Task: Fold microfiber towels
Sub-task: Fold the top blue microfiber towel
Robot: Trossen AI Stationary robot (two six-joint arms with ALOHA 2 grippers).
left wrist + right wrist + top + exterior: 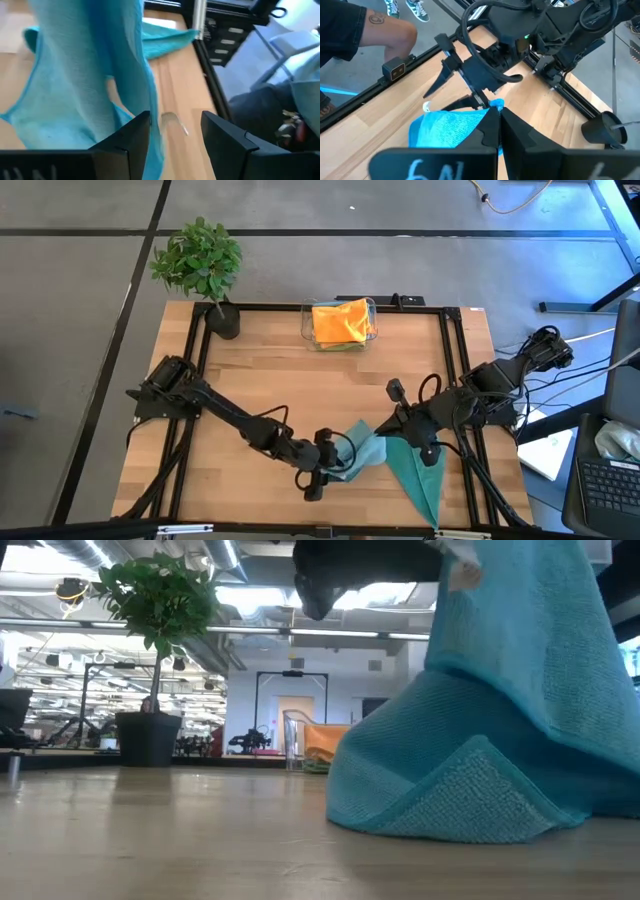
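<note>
A teal microfiber towel (415,470) hangs from my right gripper (408,435), which is shut on it above the table's near right part. The towel's lower part (450,800) rests on the wood in folds. My left gripper (175,132) stands open at the towel's left side (350,450), well above the table. A hanging fold of the cloth (150,115) falls just inside one of its fingers, and the rest of the gap shows bare table. An orange towel (342,320) lies in a clear bin at the far edge. My left gripper has a hanging fold of the towel (152,150) lying against the inner side of one finger (135,132); the jaws stand wide apart and do not pinch it. My right gripper pinches the towel's upper end (492,106) between its two shut fingers, slanting down from the right. The cloth hangs below the fingers, with its lower part on the table.
The clear bin (372,315) stands at the far middle, with a potted plant (205,265) at the far left corner. A black frame rail (455,380) runs around the tabletop. A person's leg (380,30) shows beyond the table. There is bare wood in the middle and on the left.
</note>
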